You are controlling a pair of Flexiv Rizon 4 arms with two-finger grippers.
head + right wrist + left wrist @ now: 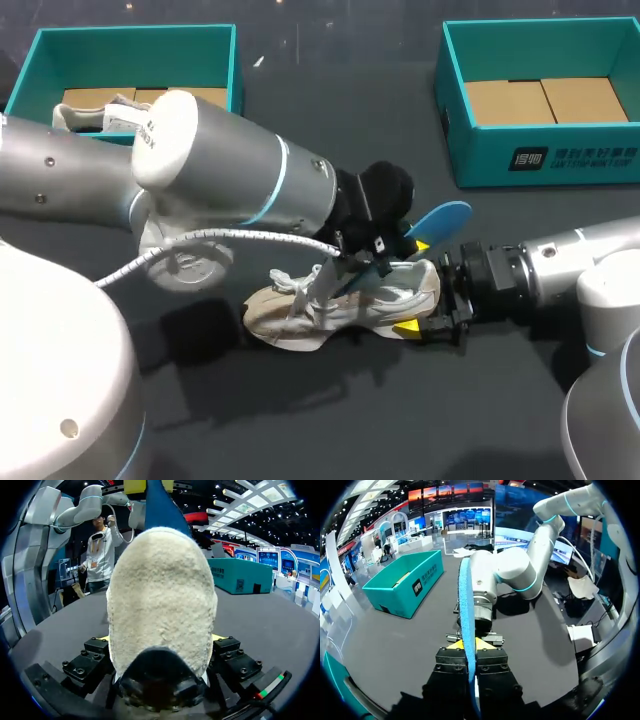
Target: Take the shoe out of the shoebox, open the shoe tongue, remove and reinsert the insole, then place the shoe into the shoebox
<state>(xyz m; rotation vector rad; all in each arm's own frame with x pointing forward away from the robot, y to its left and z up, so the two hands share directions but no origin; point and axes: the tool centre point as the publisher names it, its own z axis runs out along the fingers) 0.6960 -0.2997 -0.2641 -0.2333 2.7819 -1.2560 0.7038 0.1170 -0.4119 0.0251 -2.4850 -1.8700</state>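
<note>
The shoebox [215, 60] beyond your left gripper [470, 644] holds a spare shoe [95, 112]. That gripper pinches the insole [465, 605]; your right gripper [425, 285] clamps the shoe [330, 300] on the table [350, 420].

A beige-and-white shoe [340, 295] sits sole-down on the tabletop, laces loose. A blue insole [440, 216] slants up out of its opening, over the heel. Well behind the shoe, one to each side, stand the open teal left shoebox [130, 40], holding a second shoe [95, 115], and right shoebox [540, 160].

The left arm [230, 170] and right arm [570, 265] were fat silver cylinders with thin blue rings; a white coiled cable [250, 236] ran off the left.
</note>
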